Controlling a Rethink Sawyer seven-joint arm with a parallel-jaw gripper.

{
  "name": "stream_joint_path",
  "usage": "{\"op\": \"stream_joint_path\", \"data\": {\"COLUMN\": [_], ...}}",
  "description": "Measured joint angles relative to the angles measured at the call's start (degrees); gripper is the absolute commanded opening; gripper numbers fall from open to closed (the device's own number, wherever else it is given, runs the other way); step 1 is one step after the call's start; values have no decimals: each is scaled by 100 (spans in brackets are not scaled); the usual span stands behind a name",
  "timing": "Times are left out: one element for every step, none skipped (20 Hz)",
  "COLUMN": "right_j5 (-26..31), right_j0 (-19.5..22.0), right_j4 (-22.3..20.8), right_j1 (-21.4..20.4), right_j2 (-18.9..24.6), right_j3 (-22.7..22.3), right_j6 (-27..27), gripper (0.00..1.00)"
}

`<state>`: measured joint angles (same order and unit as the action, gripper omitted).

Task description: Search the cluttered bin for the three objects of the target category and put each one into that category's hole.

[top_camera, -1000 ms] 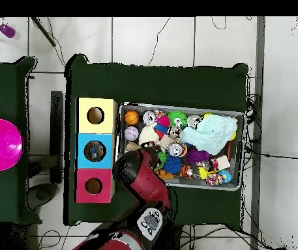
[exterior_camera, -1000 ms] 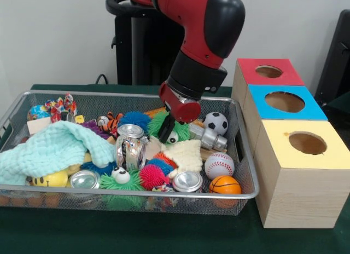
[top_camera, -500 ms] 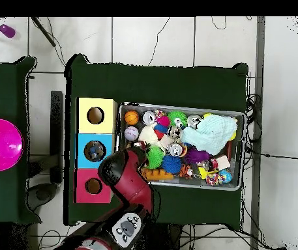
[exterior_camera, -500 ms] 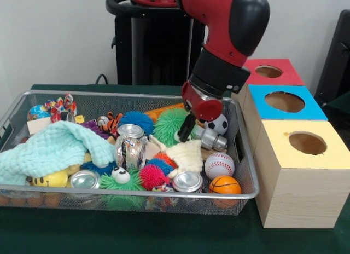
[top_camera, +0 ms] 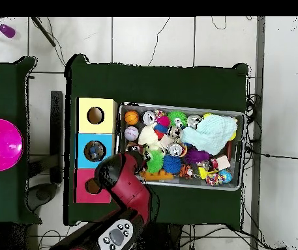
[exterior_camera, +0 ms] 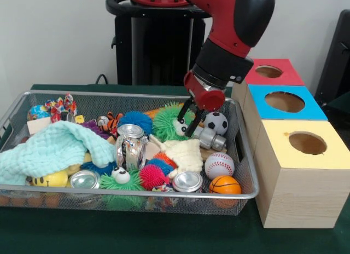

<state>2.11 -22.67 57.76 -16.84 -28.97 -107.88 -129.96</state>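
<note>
Above the wire mesh bin [exterior_camera: 249, 172], toward its end by the boxes, our gripper [exterior_camera: 190, 118] hangs with its dark fingers spread and nothing between them. Just beside it sits the green spiky ball with googly eyes [exterior_camera: 168, 122], which we cannot tell it touches, and the black-and-white soccer ball [exterior_camera: 216, 123] lies just to its other side.

We cannot name the target category from what shows. The yellow-topped box [exterior_camera: 306, 150], blue-topped box [exterior_camera: 284, 103] and red-topped box [exterior_camera: 268, 71] stand in a row beside the bin. From overhead, something dark may lie in the blue hole, though we cannot be sure.

The baseball [exterior_camera: 219, 165], orange basketball [exterior_camera: 225, 185] and other toys remain in the clutter, so we judge most of the sorting is left.
</note>
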Motion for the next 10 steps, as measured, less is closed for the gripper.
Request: {"op": "stream_joint_path", "data": {"right_j5": [14,27,38,47,100,125,151,200,220,276], "right_j0": [0,0,-1,-4,-14,-17,-21,-25,-25,-27], "right_j4": [-4,-7,-20,-40,-147,-196,-245,-339,-379,-494], "right_j1": [0,0,2,6,24,32,39,48,52,63], "right_j2": [-56,-112,-154,-191,-312,-355,-399,-463,-487,-554], "right_j3": [0,-1,-1,-1,-2,-2,-2,-2,-1,-2], "right_j6": [0,0,0,0,0,0,0,0,0,0], "gripper": [100,100,100,100,100,100,100,100,100,100]}}
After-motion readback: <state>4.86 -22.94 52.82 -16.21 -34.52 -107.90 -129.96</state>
